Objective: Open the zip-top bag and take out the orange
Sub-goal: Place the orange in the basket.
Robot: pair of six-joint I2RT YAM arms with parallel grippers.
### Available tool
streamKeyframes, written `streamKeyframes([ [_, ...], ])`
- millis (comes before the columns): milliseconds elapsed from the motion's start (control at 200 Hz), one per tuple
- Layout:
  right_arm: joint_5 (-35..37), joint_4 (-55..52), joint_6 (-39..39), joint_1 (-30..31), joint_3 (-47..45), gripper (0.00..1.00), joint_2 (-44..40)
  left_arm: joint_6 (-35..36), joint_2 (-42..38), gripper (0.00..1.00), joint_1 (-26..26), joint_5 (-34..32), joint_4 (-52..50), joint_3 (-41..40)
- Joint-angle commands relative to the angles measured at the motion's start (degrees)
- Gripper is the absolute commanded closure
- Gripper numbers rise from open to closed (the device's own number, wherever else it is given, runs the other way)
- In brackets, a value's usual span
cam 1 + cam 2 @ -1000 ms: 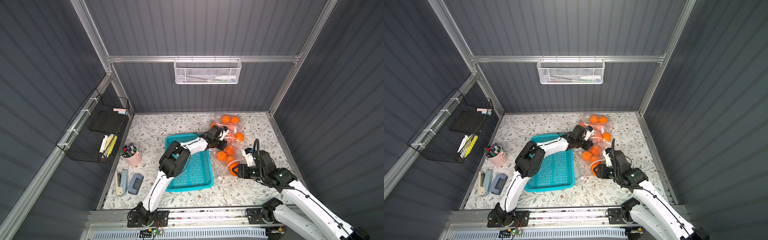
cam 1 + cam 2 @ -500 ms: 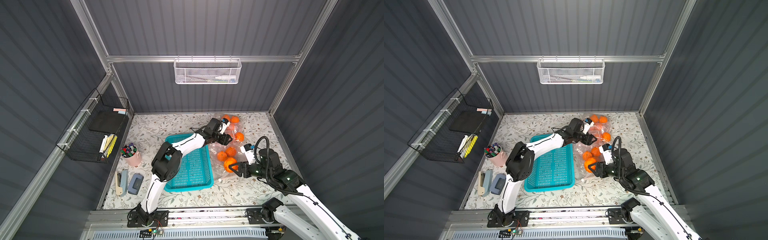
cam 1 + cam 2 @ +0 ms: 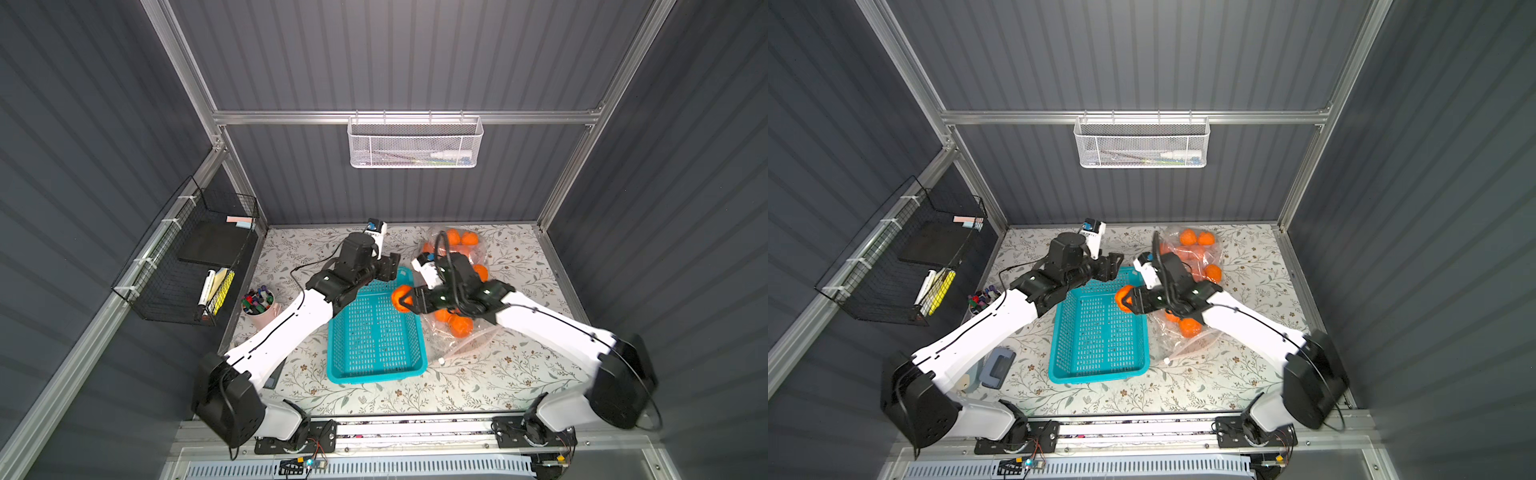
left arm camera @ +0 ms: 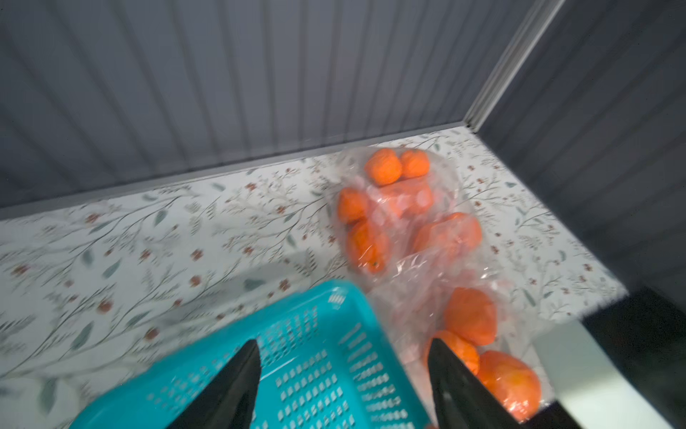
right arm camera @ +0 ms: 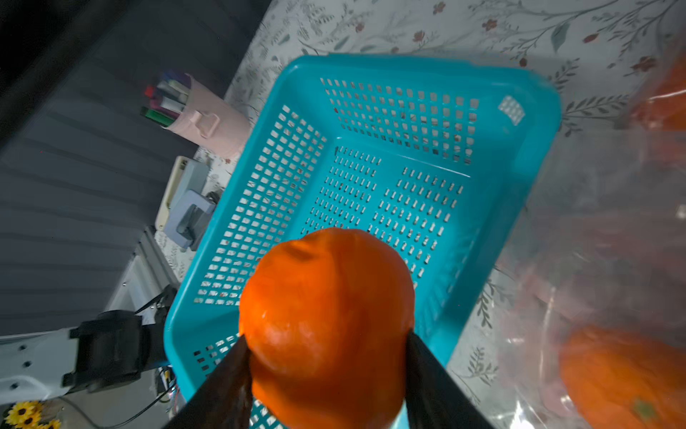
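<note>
Since a second ago the right gripper point(image 3: 401, 300) has carried the round, glossy orange point(image 5: 326, 289) away from the clear plastic zip-top bag point(image 3: 446, 345). It now holds the fruit above the right rim of the teal perforated plastic basket point(image 3: 374, 340), near the far corner, with its black fingers clamped on two sides of it. The left gripper point(image 4: 343, 345) was pinched at the bag beyond the basket's far right corner. It has let go and drawn back over the basket's far edge, fingers wide apart around nothing. The bag lies slumped just right of the basket, with other oranges point(image 4: 382, 167) inside. The right arm point(image 3: 540, 328) covers the bag's middle in both top views and the left wrist view is blurred. Its zip mouth is therefore hard to find; it probably lies toward the basket's near side.
</note>
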Motion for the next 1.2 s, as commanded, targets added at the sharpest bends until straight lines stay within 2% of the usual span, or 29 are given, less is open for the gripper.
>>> streamKeyframes([
  [0,8.51,-4.64,-0.75,2.14,8.08,0.64,9.53,-0.06,-5.51,0.27,0.63,-8.67,-4.78,-3.9],
  [205,12.51,-8.49,-1.16,3.01,20.66,0.63,24.54,-0.54,-12.15,0.27,0.81,-12.24,-8.07,-8.21],
  [370,2.47,-2.18,1.47,3.24,24.06,0.63,30.58,-1.43,-17.16,0.27,0.81,-16.99,-8.61,-10.59],
  [440,0.71,-0.5,2.65,3.7,25.68,0.63,32.36,-1.95,-18.81,0.27,0.83,-17.85,-8.48,-11.67],
  [650,1.13,-3.26,4.0,5.55,35.15,0.59,40.09,-2.13,-21.73,0.27,0.84,-16.3,-7.24,-14.46],
  [805,0.78,-1.45,6.61,5.66,38.13,0.57,43.55,-1.75,-22.97,0.26,0.81,-15.33,-6.08,-16.15],
  [880,0.36,-2.93,6.84,5.66,40.26,0.52,45.16,-1.73,-22.17,0.26,0.83,-14.66,-6.6,-15.77],
  [1005,0.25,-3.47,5.03,5.92,40.53,0.36,44.55,-1.55,-21.32,0.25,0.81,-13.74,-6.75,-15.45],
  [1196,5.63,-6.28,1.2,5.2,37.3,0.21,37.94,-1.2,-21.05,0.24,0.81,-12.77,-6.43,-15.53],
])
